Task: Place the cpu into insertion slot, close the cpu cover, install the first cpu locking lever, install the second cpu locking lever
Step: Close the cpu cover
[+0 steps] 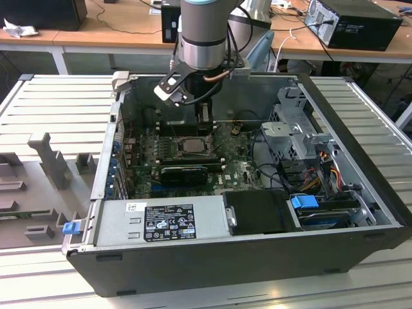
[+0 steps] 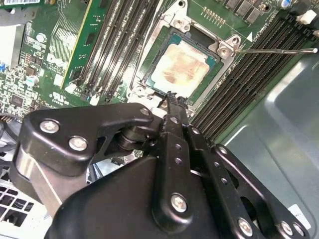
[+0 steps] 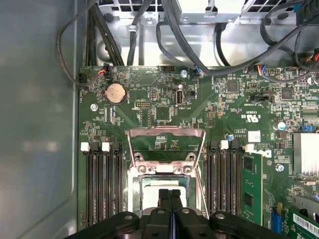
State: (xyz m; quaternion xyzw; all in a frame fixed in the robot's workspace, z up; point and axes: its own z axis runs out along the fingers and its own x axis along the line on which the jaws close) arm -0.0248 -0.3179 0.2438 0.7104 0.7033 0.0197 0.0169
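Note:
The cpu (image 2: pixel 182 67), with a pale silvery-beige top, lies flat in the insertion slot (image 2: pixel 149 69) on the green motherboard; the exterior view shows the cpu (image 1: pixel 191 145) mid-board. The cpu cover (image 3: pixel 167 144), a silvery frame with a square window, lies folded back off the slot, the board visible through it. A thin locking lever (image 2: pixel 274 50) sticks out sideways from one socket corner. My gripper (image 2: pixel 171 97) hovers at the slot's edge with its black fingers (image 3: pixel 165 197) pressed together and nothing between them. In the exterior view the gripper (image 1: pixel 205 114) hangs just behind the socket.
Black memory slots (image 3: pixel 102 184) flank the socket on both sides. A coin battery (image 3: pixel 115 92) and cable bundles (image 3: pixel 164 30) lie beyond the cover. The grey case wall (image 3: pixel 35 124) runs alongside. A drive cage (image 1: pixel 296 132) and power supply (image 1: pixel 167 219) fill the rest of the case.

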